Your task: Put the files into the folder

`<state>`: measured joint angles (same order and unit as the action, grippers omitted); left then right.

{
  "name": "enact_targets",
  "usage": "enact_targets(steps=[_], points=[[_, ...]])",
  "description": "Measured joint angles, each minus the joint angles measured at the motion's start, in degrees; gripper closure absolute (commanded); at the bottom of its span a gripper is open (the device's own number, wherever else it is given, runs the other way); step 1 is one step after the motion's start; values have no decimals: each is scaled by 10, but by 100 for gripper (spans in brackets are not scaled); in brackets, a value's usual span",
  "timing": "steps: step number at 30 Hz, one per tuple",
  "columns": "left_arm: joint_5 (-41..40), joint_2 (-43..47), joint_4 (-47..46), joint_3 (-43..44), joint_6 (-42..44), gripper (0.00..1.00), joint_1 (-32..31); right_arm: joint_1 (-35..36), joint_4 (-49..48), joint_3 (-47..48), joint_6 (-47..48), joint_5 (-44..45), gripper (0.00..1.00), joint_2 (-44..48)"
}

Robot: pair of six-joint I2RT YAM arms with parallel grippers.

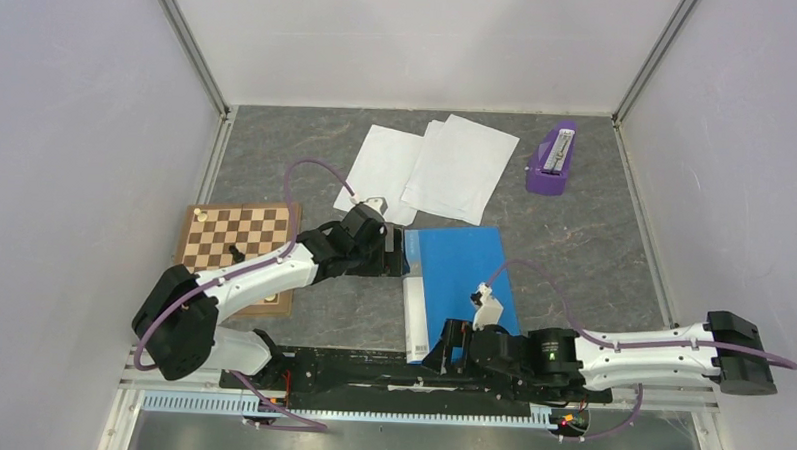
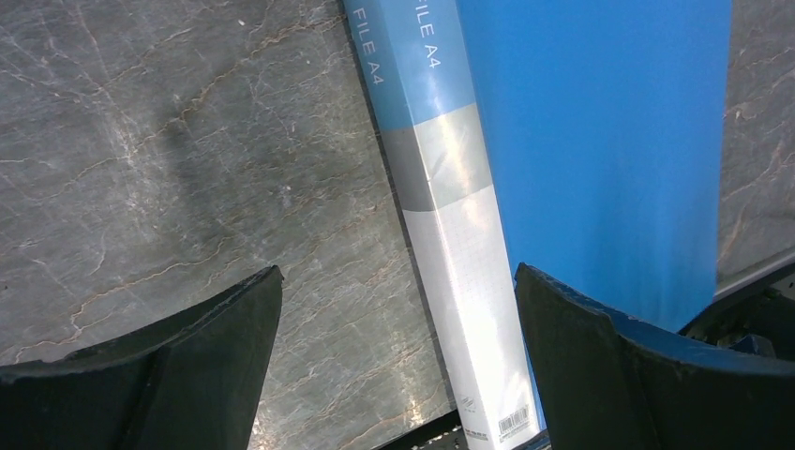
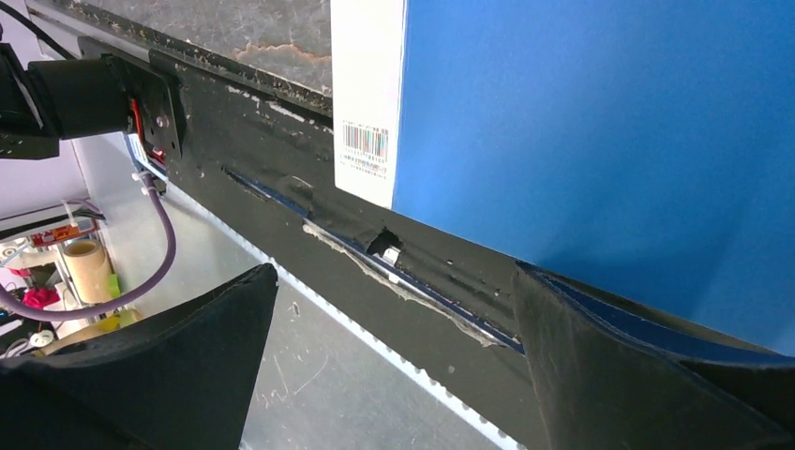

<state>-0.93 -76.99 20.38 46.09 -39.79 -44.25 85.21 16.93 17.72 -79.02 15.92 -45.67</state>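
Observation:
The files (image 1: 432, 166) are overlapping white sheets lying flat at the back centre of the table. The folder (image 1: 468, 272) is bright blue, closed and flat in front of them, with its pale spine strip (image 1: 415, 311) on the left. My left gripper (image 1: 394, 253) hovers open over the spine's far end; in its wrist view the folder's spine (image 2: 459, 244) runs between the spread fingers of my left gripper (image 2: 397, 272). My right gripper (image 1: 446, 345) is open at the folder's near edge; its wrist view shows the blue folder cover (image 3: 600, 141), the barcode label (image 3: 364, 142) and my right gripper (image 3: 395, 269) holding nothing.
A brown chessboard (image 1: 236, 241) with a few pieces lies left of the folder, partly under the left arm. A purple device (image 1: 553, 158) stands at the back right. The black base rail (image 3: 309, 187) runs along the near edge. White walls enclose the table.

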Motion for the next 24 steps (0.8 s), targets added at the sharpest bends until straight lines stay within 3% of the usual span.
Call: enact_targets(steps=[14, 24], points=[[0, 27, -12, -30, 0, 0, 0, 65, -105, -92, -93, 166, 1, 38], [-3, 30, -8, -28, 0, 1, 0, 65, -72, -106, -84, 272, 1, 110]])
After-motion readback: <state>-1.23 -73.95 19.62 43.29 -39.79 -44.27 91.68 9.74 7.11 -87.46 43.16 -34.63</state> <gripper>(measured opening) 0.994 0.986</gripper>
